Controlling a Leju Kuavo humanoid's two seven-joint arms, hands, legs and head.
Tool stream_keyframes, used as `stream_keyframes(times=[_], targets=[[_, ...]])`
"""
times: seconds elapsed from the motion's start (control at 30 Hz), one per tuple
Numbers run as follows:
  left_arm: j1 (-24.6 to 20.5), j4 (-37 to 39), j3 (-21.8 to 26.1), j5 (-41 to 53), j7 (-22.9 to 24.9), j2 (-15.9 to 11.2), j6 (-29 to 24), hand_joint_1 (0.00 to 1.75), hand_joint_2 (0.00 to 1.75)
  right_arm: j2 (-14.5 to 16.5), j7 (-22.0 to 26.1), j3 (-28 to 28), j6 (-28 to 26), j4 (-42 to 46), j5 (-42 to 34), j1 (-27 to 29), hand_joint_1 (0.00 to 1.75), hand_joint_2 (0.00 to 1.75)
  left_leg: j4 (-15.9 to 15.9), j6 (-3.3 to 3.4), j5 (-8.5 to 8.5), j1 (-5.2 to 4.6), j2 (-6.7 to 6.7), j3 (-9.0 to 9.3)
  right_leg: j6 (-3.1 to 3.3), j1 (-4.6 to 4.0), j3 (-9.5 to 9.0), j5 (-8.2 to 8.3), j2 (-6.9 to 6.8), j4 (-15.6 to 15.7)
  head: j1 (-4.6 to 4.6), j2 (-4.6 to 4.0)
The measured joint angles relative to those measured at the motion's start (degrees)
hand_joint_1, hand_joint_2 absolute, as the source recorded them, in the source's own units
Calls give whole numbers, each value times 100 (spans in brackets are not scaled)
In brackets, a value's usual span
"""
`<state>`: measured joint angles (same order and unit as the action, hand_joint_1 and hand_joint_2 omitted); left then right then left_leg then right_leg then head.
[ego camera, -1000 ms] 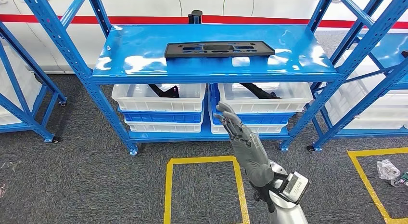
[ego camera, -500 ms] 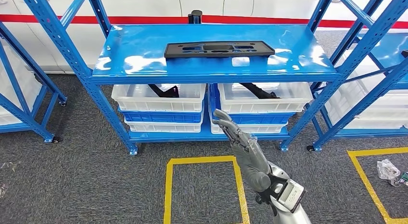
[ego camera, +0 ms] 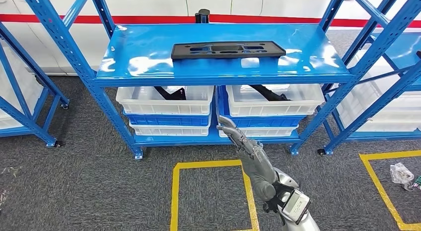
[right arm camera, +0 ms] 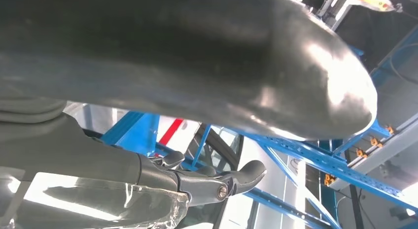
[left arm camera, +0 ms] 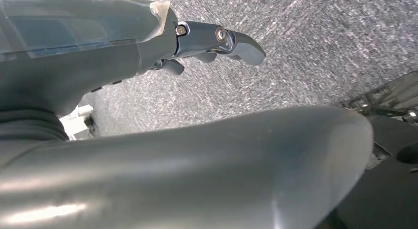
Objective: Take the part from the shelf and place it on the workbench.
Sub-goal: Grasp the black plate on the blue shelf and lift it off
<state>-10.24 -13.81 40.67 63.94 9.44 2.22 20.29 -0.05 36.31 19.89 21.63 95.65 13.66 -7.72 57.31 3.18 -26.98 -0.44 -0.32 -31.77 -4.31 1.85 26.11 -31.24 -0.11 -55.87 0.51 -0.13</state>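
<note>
One black part [ego camera: 228, 49] lies flat at upper centre on the top board of the blue shelf [ego camera: 124, 62]; beneath it sit two white bins [ego camera: 166, 101], each stacked on a blue bin and holding a dark piece. At lower centre, over a yellow floor square [ego camera: 175, 191], the right hand [ego camera: 245, 146] reaches up with fingers spread, empty, well below the part. The left wrist view shows the left hand [left arm camera: 207, 42] over grey carpet, fingers extended, holding nothing.
</note>
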Motion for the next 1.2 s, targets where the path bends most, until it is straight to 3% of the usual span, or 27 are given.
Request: stream_keyframes(times=[0.07, 0.13, 0.17, 0.2, 0.27, 0.3, 0.37, 0.47, 0.53, 0.57, 0.63, 0.67, 0.7, 0.73, 0.8, 0.83, 0.87, 0.93, 1.2], targets=[[-32, -1, -3, 34, 26, 2, 14, 0, 0, -8, -31, 0, -62, 74, 3, 40, 0, 0, -38, 47, -5, 26, 7, 46, 56, -8, 356, -222, 2, -659, -18, 0], [-58, 1, -7, 62, 46, 13, 22, 0, 0, -26, -49, 0, -113, 130, 21, 125, 0, 0, -38, 62, -41, 18, 4, 72, 104, -29, 946, -450, 5, -1543, -29, 0], [-62, 1, -8, 74, 54, 20, 25, 0, 0, -38, -51, 0, -131, 160, 33, 176, 0, 0, -37, 57, -68, 13, -5, 99, 94, -36, 1160, -446, 6, -1775, -29, 0], [-63, 2, -8, 81, 59, 25, 26, 0, 0, -49, -51, 0, -146, 192, 45, 219, 0, 0, -36, 46, -102, 9, -14, 140, 61, -40, 1257, -337, 6, -1773, -30, 0], [-66, 2, -8, 86, 66, 32, 28, 0, 0, -62, -50, 0, -174, 265, 76, 277, 0, 0, -34, 5, -191, 13, -31, 263, -28, -40, 1111, 142, 4, -1101, -34, 0], [-69, 2, -8, 86, 66, 35, 28, 0, 0, -70, -46, -1, -193, 295, 98, 296, 0, 0, -33, -29, -249, 3, -34, 312, -32, -48, 970, 360, 2, -713, -36, 0], [-78, 4, -8, 86, 66, 38, 27, 0, 0, -87, -28, -2, -234, 350, 135, 330, 0, 0, -34, -105, -348, -11, -35, 366, 59, -71, 789, 568, 6, -261, -34, 0], [-94, 4, -8, 86, 66, 38, 16, 0, 0, -108, 23, -6, -262, 415, 132, 350, 0, 0, -55, -210, -431, 13, -18, 412, 236, -87, 730, 505, 29, -224, -26, 0], [-108, 1, -8, 86, 64, 42, 9, 0, 0, -111, 55, -10, -263, 447, 107, 342, 0, 0, 235, -288, -551, 43, -4, 297, 343, -49, 641, 444, 36, -202, -9, 0], [-110, 0, -8, 87, 64, 44, 7, 0, 0, -112, 65, -13, -263, 455, 99, 340, 0, 0, 582, -326, -664, 61, 1, 100, 389, -36, 591, 401, 32, -197, 2, 0], [-105, 3, -8, 99, 63, 50, 9, 0, 0, -113, 72, -14, -263, 456, 96, 343, 0, 0, 1406, -389, -878, 89, 5, -475, 442, -40, 494, 304, 25, -197, 9, 0], [-99, 5, -8, 111, 63, 50, 11, 0, 0, -114, 72, -14, -262, 456, 96, 349, 0, 0, 1660, -406, -863, 101, 7, -727, 442, -41, 433, 249, 28, -197, 10, 0], [-93, 7, -9, 121, 63, 51, 14, 0, 0, -114, 72, -14, -260, 456, 96, 353, 0, 0, 1694, -413, -711, 110, 9, -877, 435, -38, 358, 190, 37, -196, 11, 0], [-89, 8, -9, 129, 63, 50, 16, 0, 0, -114, 73, -14, -258, 456, 96, 354, 0, 0, 1513, -412, -441, 116, 12, -920, 423, -32, 265, 123, 45, -195, 12, 0], [-89, 11, -10, 135, 64, 49, 20, 0, 0, -112, 73, -14, -257, 456, 96, 352, 0, 0, 765, -382, 182, 113, 21, -755, 382, -26, 93, -19, 56, -182, 9, 0], [-92, 14, -10, 137, 64, 48, 21, 0, 0, -110, 72, -13, -256, 456, 96, 348, 0, 0, 444, -354, 337, 97, 25, -638, 350, -38, 38, -82, 59, -169, 10, 0], [-96, 18, -10, 139, 64, 47, 22, 0, 0, -109, 72, -13, -256, 456, 96, 345, 0, 0, 248, -329, 391, 81, 27, -556, 322, -53, 9, -128, 62, -156, 12, 0], [-104, 21, -10, 139, 63, 46, 23, 0, 0, -108, 72, -13, -255, 456, 96, 341, 0, 0, 155, -299, 324, 55, 28, -487, 287, -79, -5, -165, 67, -140, 19, 0], [-111, 22, -10, 139, 63, 45, 23, 0, 0, -106, 72, -14, -255, 456, 96, 343, 0, 0, 180, -276, 311, 49, 27, -493, 274, -68, -17, -167, 68, -113, 19, 0]])
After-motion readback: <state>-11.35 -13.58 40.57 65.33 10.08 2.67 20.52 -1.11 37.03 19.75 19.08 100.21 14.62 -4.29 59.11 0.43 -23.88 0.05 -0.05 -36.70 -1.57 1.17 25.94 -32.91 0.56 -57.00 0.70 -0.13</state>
